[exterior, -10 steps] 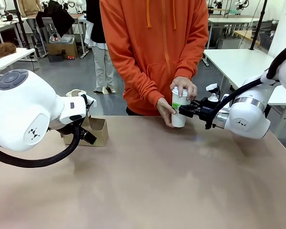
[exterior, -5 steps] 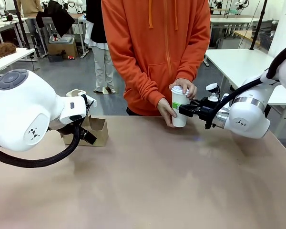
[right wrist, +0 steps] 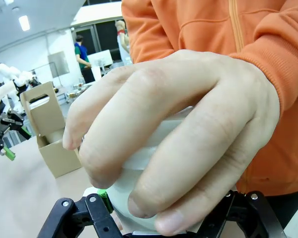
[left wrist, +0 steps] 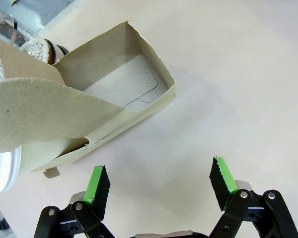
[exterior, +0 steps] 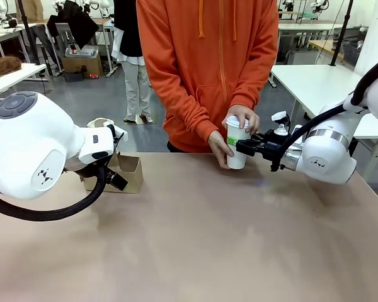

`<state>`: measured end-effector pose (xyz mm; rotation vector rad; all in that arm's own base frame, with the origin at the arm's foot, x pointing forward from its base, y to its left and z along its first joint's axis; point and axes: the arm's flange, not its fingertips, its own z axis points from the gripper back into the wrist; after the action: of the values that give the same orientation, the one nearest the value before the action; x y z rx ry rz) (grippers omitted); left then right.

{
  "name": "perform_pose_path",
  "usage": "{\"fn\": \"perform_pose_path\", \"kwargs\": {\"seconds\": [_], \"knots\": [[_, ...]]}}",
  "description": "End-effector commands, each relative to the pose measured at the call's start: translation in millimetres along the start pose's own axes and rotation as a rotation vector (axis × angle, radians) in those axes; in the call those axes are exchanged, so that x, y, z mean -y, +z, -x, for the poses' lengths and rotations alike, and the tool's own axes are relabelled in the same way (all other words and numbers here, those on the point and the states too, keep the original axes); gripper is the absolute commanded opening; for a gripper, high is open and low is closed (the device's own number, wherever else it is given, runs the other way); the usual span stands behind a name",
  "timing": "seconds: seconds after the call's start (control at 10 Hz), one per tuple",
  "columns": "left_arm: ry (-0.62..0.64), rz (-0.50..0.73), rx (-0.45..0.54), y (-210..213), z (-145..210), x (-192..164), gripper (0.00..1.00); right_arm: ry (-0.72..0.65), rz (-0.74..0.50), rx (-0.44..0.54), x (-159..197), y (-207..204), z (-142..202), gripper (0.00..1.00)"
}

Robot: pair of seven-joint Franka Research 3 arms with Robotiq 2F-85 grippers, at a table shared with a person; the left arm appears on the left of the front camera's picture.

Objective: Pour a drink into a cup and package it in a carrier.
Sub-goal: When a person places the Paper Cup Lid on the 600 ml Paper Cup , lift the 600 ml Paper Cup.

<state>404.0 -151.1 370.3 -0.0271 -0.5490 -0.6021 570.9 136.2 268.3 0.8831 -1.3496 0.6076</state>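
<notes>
- A brown surface (exterior: 195, 239) runs from the robot to a person in an orange hoodie at its far edge, with other workbenches behind.
- The robot's right hand (exterior: 235, 146) is clenched on the cup (exterior: 238, 133) at mid-height. The cup stands upright on the surface by the far edge, with a white lid (exterior: 237, 121) on it.
- The person's upper hand (exterior: 244, 115) rests on the lid and the lower hand (exterior: 218, 146) wraps the cup's side — probably seating the lid or steadying the cup.
- For now the grip should stay firm and motionless, since pulling away under those fingers could tip the cup or pop the lid.
- Once the person lets go, lift straight up, stay level and cross slowly.
- The carrier (exterior: 129, 175) sits well apart, on the robot's left, and the slot (left wrist: 121, 89) seen by the left wrist is vacant — the likely target.
- The robot's left hand (left wrist: 161, 181) hangs released just beside the carrier and could brace it.
- Lower the cup vertically, clear of the handle panel (left wrist: 39, 111).
</notes>
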Motion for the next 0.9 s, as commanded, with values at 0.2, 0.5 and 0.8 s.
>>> {"fn": "perform_pose_path", "kwargs": {"seconds": [0.2, 0.5, 0.8], "knots": [[0.000, 0.001, 0.001, 0.4, 0.0, 0.1, 1.00, 0.007, -0.005, 0.008, -3.2, -4.1, -5.3, 0.80], [0.000, 0.001, 0.001, 0.4, 0.0, 0.1, 1.00, 0.007, -0.005, 0.008, -3.2, -4.1, -5.3, 0.80], [0.000, 0.001, 0.001, 0.4, 0.0, 0.1, 1.00, 0.007, -0.005, 0.008, -3.2, -4.1, -5.3, 0.80]]}}
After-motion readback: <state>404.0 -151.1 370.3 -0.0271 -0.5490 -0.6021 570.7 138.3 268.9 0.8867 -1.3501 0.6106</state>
